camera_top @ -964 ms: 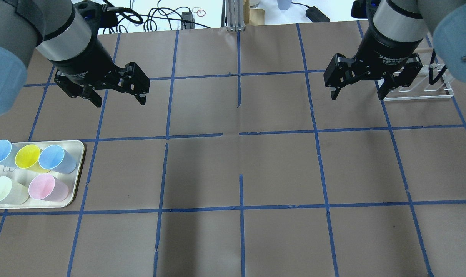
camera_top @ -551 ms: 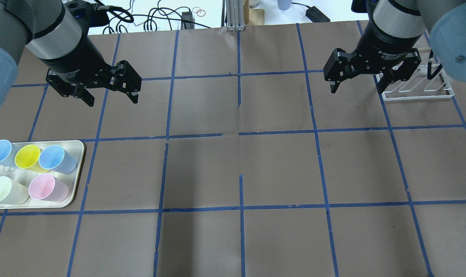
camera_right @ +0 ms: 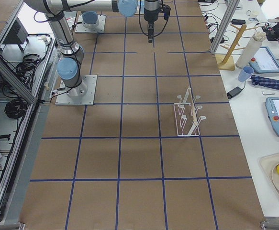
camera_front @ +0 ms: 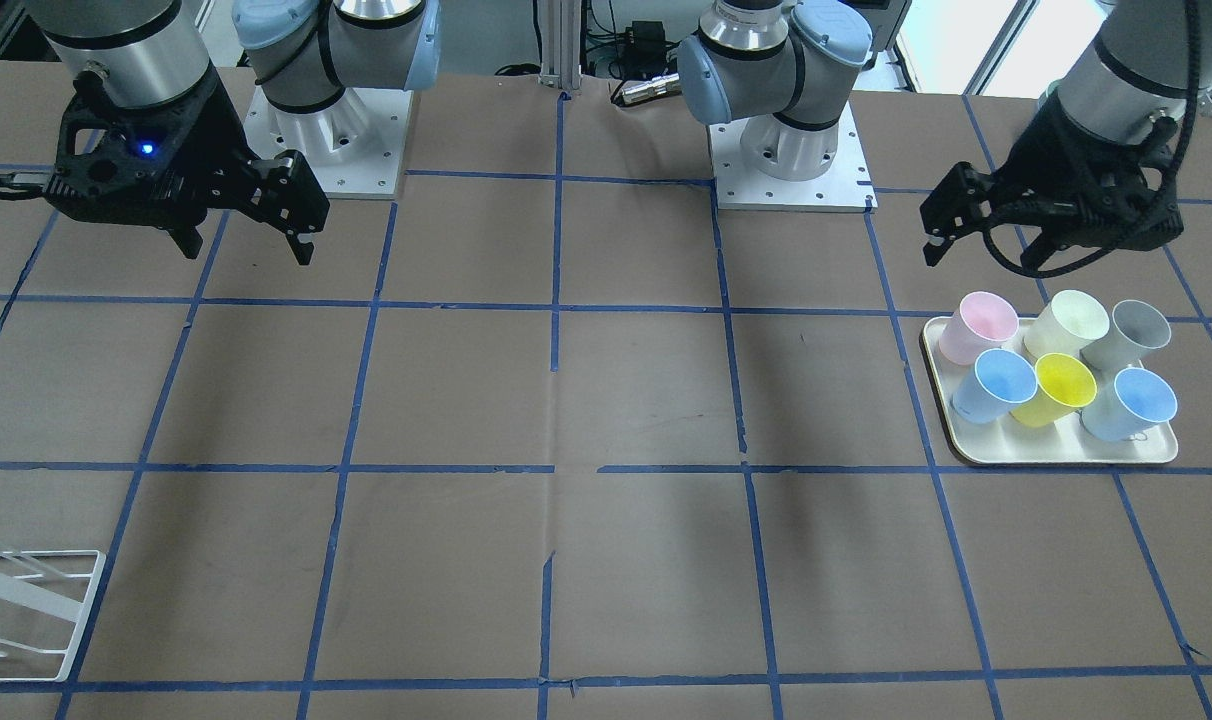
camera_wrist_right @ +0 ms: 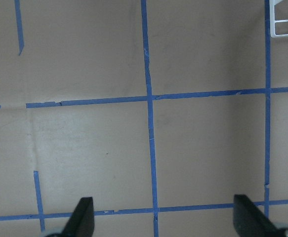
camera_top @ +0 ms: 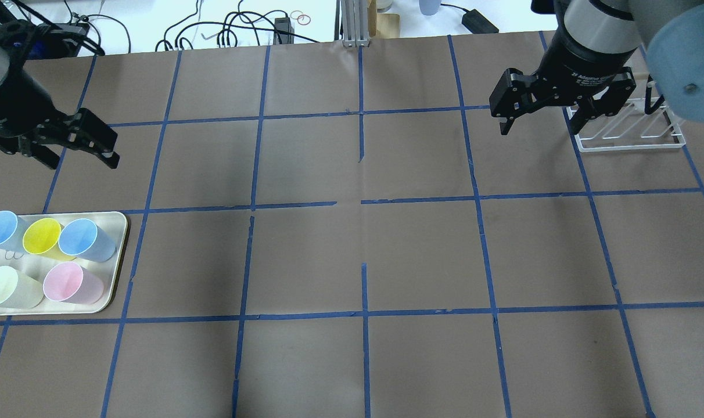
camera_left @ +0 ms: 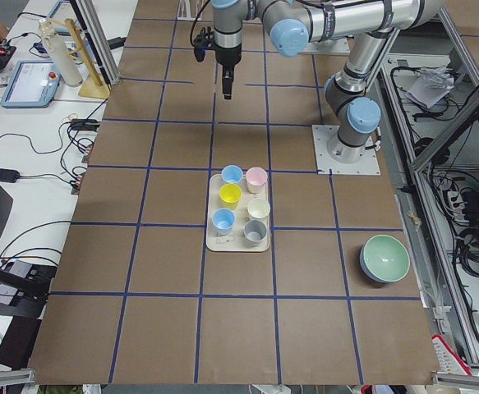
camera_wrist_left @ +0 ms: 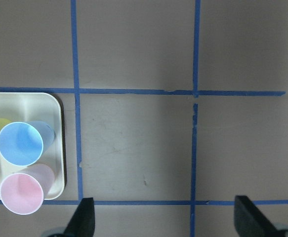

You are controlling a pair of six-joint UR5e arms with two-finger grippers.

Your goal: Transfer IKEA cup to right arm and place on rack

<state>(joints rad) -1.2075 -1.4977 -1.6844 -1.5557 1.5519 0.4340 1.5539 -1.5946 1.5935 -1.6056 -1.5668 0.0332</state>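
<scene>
on the tray (camera_top: 115,278), pink ikea cup (camera_top: 70,283) upright; left tool (camera_top: 83,164) agape nearby

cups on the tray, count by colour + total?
pink cup: 1
cream cup: 1
grey cup: 1
yellow cup: 1
light blue cups: 2
Total on the tray: 6
</scene>
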